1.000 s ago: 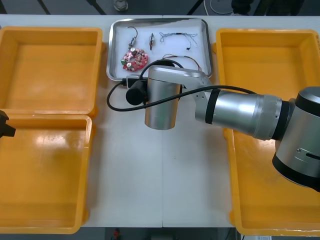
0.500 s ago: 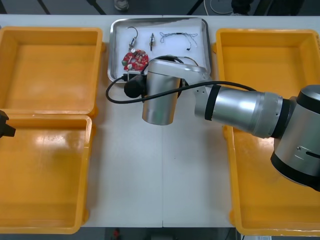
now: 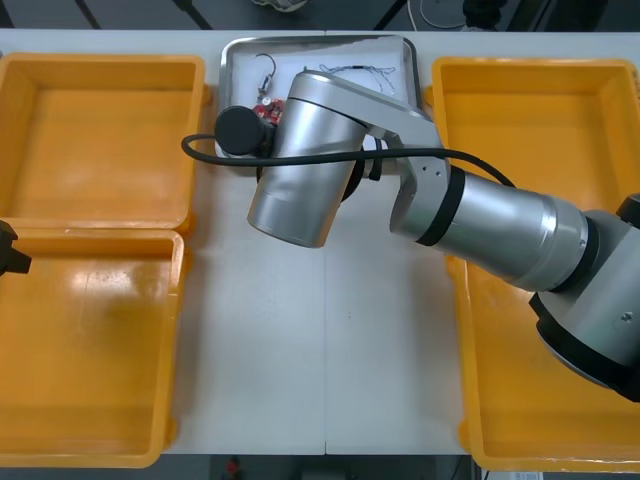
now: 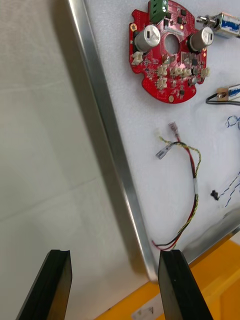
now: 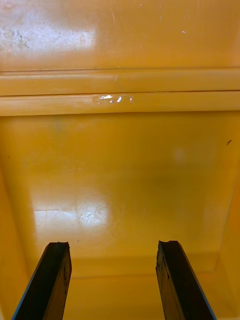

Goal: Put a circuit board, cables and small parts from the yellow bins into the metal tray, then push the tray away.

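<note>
- While your right pincer hangs wide open and empty over the near rim of the tray, the left pincer hovers open and empty over a bin.
- You'll find the tray far-middle on the surface, with the board and cables inside.
- Expect stiff, light, slick metal: push mid-rim, gently, lest it swivel.

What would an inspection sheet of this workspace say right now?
Surface: light table, metal tray at its far edge.
Job's things: round red circuit board and small metal parts lie in the tray; yellow bins bare where seen.
Clutter: nothing seen.
Claws: right claw open, by the tray's near rim; left claw open, over a left bin's floor.
Cables: red and yellow cable and blue and white cable lie in the tray.
Surroundings: dark floor beyond the table.
</note>
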Motion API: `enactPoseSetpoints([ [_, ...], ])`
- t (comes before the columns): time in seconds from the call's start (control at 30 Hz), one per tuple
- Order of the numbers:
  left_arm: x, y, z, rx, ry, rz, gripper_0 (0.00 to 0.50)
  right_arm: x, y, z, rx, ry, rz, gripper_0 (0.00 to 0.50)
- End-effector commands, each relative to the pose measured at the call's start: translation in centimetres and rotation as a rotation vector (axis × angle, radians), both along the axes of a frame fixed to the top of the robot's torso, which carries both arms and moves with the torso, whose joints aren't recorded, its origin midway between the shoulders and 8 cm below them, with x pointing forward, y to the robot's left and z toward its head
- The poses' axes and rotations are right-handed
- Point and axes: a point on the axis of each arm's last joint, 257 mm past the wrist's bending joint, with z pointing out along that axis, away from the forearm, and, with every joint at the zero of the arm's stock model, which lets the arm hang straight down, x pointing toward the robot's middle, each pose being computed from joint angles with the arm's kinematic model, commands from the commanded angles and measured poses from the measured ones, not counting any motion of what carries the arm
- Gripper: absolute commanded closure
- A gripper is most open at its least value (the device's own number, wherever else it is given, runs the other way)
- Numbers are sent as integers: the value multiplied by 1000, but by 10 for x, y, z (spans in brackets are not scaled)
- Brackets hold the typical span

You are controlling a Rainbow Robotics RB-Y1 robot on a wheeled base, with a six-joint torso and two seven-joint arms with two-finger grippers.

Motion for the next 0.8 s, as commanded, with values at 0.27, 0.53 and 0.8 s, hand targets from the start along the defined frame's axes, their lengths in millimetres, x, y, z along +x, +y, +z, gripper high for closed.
enactPoseSetpoints([
  [0.27, -3, 13, 17, 53, -29, -11, 0, -70, -45, 17, 285, 102, -198, 0],
  [0.53, -3, 13, 17, 53, -29, -11, 0, -82, -87, 49, 534, 92, -261, 0],
  [0.8, -3, 13, 17, 53, -29, -11, 0, -105, -160, 47, 738, 112, -449, 0],
])
